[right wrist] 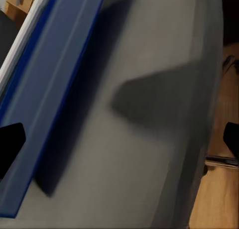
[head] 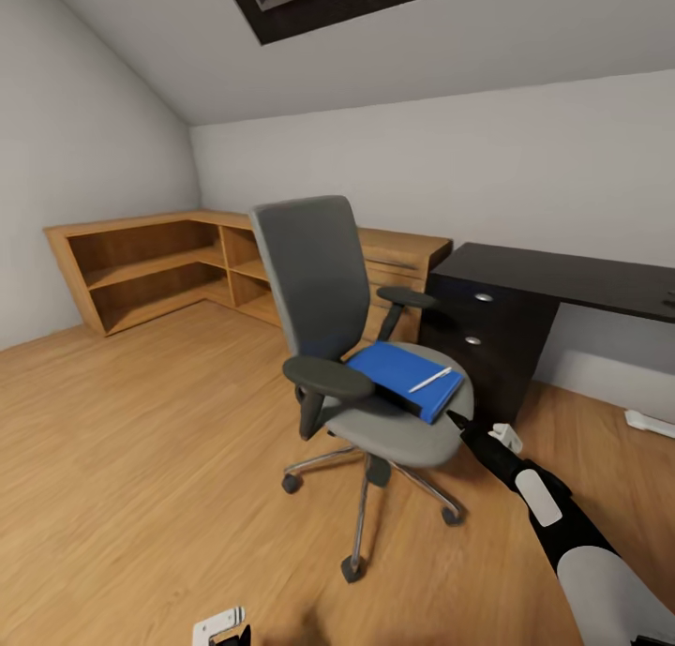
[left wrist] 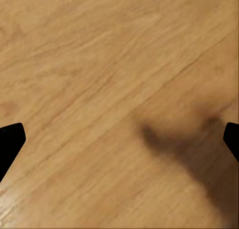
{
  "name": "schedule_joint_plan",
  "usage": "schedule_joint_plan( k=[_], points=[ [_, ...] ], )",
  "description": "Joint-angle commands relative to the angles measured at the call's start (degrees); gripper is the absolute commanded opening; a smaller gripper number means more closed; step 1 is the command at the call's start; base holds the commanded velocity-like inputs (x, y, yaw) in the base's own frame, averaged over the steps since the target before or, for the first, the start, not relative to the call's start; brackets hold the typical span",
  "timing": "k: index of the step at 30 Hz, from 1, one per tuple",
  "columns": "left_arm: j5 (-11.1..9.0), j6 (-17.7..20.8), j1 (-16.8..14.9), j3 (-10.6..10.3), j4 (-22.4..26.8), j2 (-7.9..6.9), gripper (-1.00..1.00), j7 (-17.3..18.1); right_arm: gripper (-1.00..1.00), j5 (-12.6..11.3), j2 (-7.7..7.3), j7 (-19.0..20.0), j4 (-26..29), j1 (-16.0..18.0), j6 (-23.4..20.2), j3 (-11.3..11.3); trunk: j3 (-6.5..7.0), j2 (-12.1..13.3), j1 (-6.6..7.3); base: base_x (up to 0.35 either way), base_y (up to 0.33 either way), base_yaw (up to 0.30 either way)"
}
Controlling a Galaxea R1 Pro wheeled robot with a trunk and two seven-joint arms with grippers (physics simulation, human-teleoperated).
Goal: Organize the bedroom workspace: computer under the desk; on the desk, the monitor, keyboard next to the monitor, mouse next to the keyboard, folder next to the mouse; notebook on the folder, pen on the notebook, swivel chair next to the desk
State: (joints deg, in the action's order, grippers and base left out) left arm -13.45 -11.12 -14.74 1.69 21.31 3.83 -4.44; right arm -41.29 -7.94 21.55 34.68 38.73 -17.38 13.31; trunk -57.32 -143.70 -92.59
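Observation:
A grey swivel chair [head: 309,271] stands on the wood floor, a short way left of the black desk [head: 562,276]. On its seat [right wrist: 149,119] lies a flat blue stack [head: 405,376], seen close in the right wrist view as a blue slab [right wrist: 55,89] with a white page edge; folder and notebook cannot be told apart. A white pen [head: 430,380] rests on top of it. My right gripper [right wrist: 119,139] is open, just over the seat's front edge beside the blue stack. My left gripper [left wrist: 119,139] hangs open low over bare floor.
A low wooden corner shelf [head: 159,262] runs along the back walls behind the chair. The desk has a drawer block [head: 487,337] at its left end. A flat white object [head: 650,424] lies on the floor under the desk's right part. A sloped ceiling hangs above.

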Motion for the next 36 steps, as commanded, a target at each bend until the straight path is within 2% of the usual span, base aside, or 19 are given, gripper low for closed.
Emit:
schedule_joint_plan(
  k=[1, 23, 29, 36],
  points=[
    [-0.09, -0.18, -0.03, 0.16, -0.03, 0.04, 1.0, -0.03, 1.0, -0.55, 0.03, 0.16, 0.04, 0.03, -0.55, 0.22, -0.05, -0.02, -0.02, 0.284, 0.07, 0.0],
    [-0.08, -0.27, -0.03, 0.17, -0.17, 0.04, 1.0, -0.04, 1.0, -0.55, 0.11, 0.16, 0.03, 0.03, -0.55, 0.2, -0.05, -0.02, -0.02, 0.257, 0.042, 0.0],
    [-0.08, -0.23, -0.03, 0.16, -0.17, 0.04, 1.0, -0.12, 1.0, -0.54, 0.11, 0.16, 0.04, 0.03, -0.56, 0.2, -0.05, -0.02, -0.02, -0.062, -0.003, 0.0],
    [-0.08, -0.22, -0.03, 0.17, -0.17, 0.04, 1.0, -0.13, 1.0, -0.54, 0.11, 0.16, 0.04, 0.03, -0.58, 0.2, -0.05, -0.02, -0.02, -0.27, -0.057, 0.0]
  ],
)
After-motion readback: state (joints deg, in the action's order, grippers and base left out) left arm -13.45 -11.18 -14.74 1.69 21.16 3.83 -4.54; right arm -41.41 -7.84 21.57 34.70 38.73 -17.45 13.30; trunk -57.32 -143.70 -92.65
